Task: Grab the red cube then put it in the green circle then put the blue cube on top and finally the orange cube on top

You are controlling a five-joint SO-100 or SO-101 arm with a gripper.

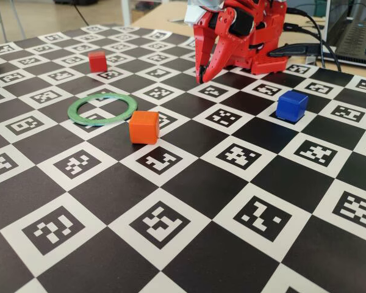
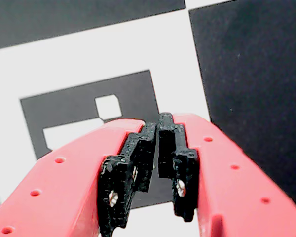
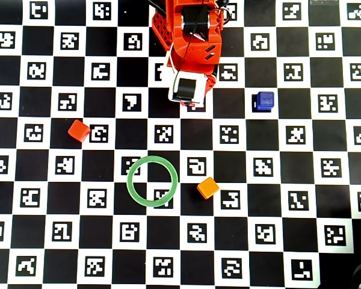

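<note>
The red arm sits folded at the back of the checkered desk (image 1: 189, 201), its jaws (image 1: 200, 78) pointed down at a white marker square and clenched on nothing — the wrist view shows the black pads (image 2: 138, 153) nearly touching, with only a thin slit and bare marker board between them.

None of the three stacking pieces has been taken up. In the fixed view the red cube (image 1: 97, 61) rests well to the left of the jaws, at about their depth on the board, apart from everything else. The green circle (image 1: 102, 108) lies flat to the left of the jaws and nearer the camera, its centre open and empty, ready to take the first piece. The orange cube (image 1: 144, 127) sits just outside the ring's right edge, in front of the jaws and slightly to their left; the blue cube (image 1: 291, 105) stands off to their right, well apart.

The overhead view confirms the layout: red cube (image 3: 79, 130) left of the arm, ring (image 3: 152, 180) below it, orange cube (image 3: 207, 188) beside the ring, blue cube (image 3: 265, 100) to the right.

Judged from this spread, the task is at its very start — the jaws would have to part and swing left towards the red cube first, and the orange cube's closeness to the ring could crowd the placement.
</note>
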